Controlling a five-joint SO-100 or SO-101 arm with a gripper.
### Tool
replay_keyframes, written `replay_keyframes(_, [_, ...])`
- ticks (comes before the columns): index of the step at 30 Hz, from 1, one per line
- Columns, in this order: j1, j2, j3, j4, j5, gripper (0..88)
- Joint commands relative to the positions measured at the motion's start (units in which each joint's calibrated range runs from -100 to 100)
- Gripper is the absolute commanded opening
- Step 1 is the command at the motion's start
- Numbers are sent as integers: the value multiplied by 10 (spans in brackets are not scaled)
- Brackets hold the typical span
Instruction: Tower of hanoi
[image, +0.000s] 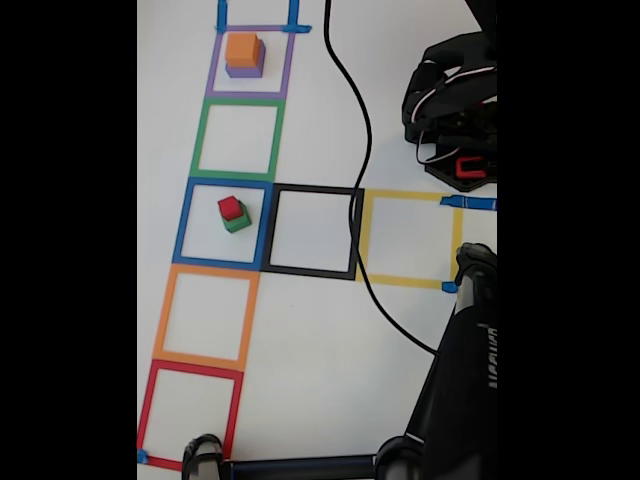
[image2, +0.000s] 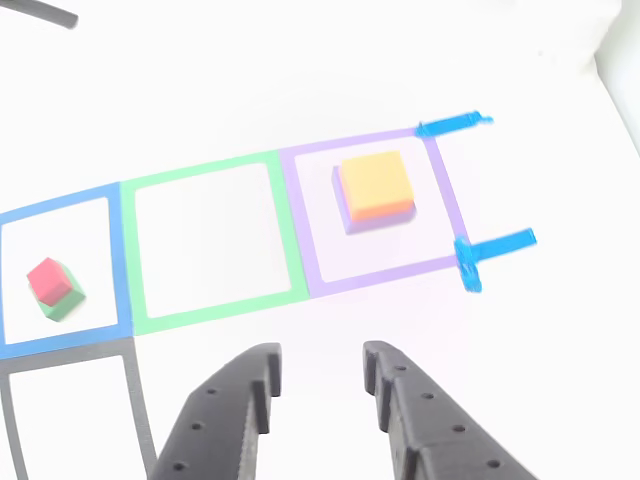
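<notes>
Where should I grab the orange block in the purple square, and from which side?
Grip the orange block across two opposite vertical side faces, coming straight down from above. It is the top of a stack on a purple block, so close above the seam. The gripper is open.

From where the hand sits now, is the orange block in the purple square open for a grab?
Probably yes. The hand is open and aimed at the orange block, with bare table between them.
</notes>
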Motion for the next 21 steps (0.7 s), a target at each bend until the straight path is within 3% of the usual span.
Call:
replay_keyframes(1, [62,-68,141,-66,0,166])
replay_keyframes(9, [88,-140,398,-273,0,285])
replay_keyframes(21, [109,-30,701,-794,0,354])
